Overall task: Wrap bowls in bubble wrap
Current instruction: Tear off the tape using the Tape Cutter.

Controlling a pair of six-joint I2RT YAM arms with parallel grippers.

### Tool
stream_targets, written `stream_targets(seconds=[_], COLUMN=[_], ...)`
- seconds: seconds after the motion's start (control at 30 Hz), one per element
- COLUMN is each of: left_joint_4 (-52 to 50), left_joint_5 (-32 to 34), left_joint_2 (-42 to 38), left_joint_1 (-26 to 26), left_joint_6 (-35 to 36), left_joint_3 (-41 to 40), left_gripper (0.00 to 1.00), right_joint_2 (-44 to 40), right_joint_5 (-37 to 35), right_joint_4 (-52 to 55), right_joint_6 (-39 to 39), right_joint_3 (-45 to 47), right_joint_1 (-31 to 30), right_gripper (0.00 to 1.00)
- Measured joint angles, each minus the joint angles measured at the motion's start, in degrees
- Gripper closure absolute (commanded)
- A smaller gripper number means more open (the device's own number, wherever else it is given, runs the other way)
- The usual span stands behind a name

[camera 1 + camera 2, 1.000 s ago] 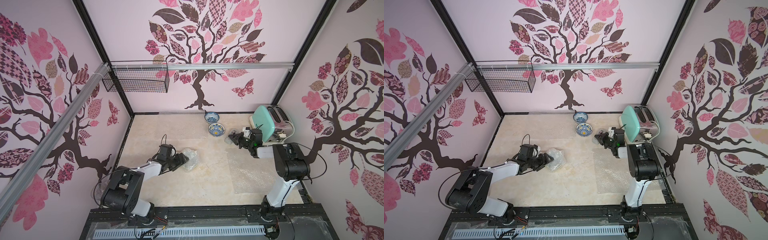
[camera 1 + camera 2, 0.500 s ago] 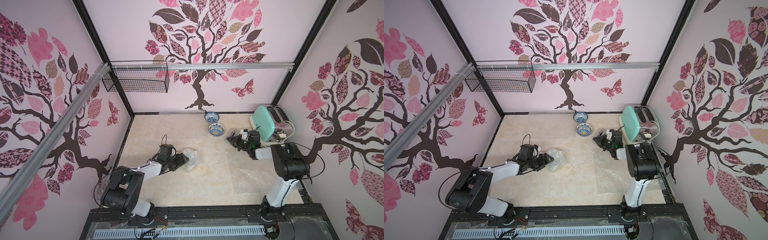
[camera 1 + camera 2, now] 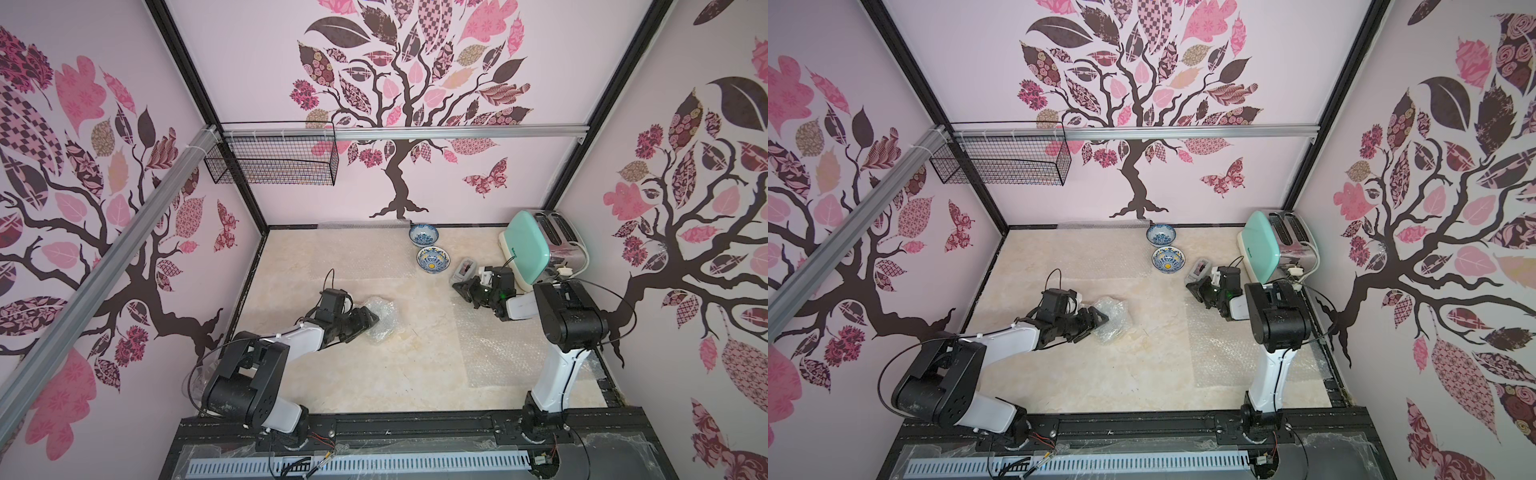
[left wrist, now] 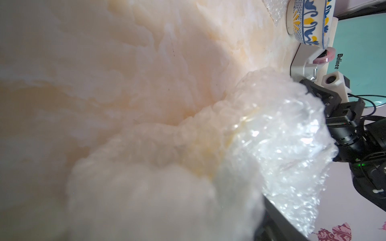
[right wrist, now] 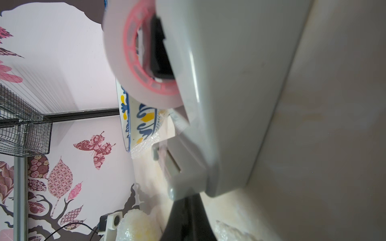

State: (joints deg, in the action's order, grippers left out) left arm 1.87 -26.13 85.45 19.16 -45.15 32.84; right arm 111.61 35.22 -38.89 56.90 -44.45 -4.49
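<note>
Holding a wrapped bowl [image 3: 382,319] at the middle of the bench [image 3: 353,382]: left tool [image 3: 371,322], jaws set wide, clasps it.
Right tool [image 3: 466,287]: pressed together, just beside tape dispenser [image 3: 464,270]; contact cannot be told. Two bare bowls at the back: blue-and-white bowl [image 3: 423,235] by the wall, yellow-accented bowl [image 3: 433,259] just before it, near the dispenser. Flat bubble wrap sheet [image 3: 498,345] lies beside the right arm [image 3: 569,316]; another sheet [image 3: 357,245] lies along the back wall, by the bowls. Toaster [image 3: 536,245] against the side wall.

Left arm [image 3: 299,338], right arm [image 3: 555,374] — white links, blk joints, thin blk cables.
</note>
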Motion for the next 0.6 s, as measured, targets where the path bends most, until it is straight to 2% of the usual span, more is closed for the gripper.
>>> stream_targets(seconds=[0.6], left_joint_4=[-0.02], left_joint_5=[0.02], left_joint_2=[0.00], left_joint_1=[0.76], left_joint_6=[0.00], left_joint_3=[0.00], left_gripper=[0.25], right_joint_2=[1.03], right_joint_5=[-0.74], right_joint_4=[0.83], right_joint_6=[0.33], right_joint_3=[-1.03], right_joint_1=[-0.26], right_gripper=[1.00])
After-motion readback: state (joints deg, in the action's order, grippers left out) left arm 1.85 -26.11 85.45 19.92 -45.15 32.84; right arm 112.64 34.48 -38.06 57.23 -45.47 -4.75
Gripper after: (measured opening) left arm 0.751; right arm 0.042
